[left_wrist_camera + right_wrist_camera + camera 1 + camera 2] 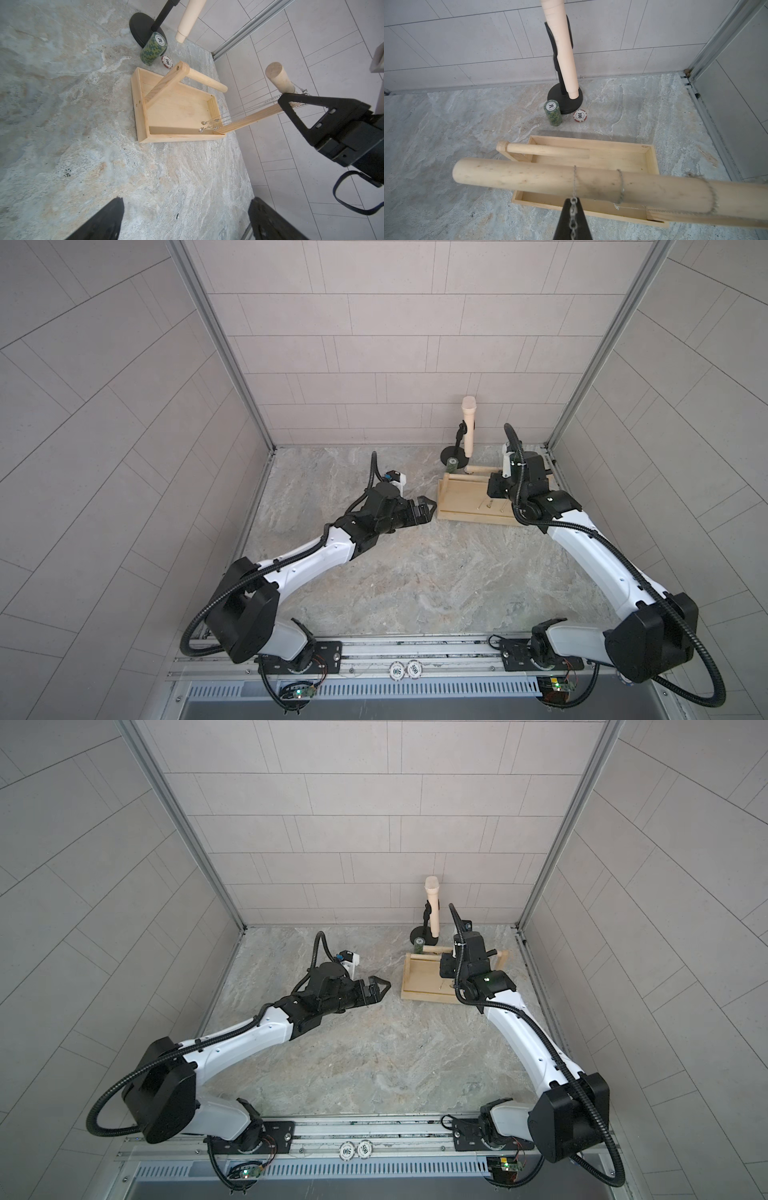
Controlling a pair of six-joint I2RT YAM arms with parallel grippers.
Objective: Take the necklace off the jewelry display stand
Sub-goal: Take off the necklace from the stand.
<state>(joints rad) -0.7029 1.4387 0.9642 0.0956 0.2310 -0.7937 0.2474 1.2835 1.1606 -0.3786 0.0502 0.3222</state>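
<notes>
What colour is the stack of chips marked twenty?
The chip stack is mottled green and yellowish, clearest in the left wrist view.

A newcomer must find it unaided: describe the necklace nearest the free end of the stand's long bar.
At the far right of the table stands the pale wooden jewelry display stand, a long round bar held above its base. Several thin silver chains loop over that bar; the necklace meant hangs nearest the free end, the only one pinched by the right gripper, jaws shut.

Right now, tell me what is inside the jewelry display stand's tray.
Necklace pendants hang into the tray's corner beside the upright post; nothing else shows. In both top views the right arm hides part of it.
</notes>
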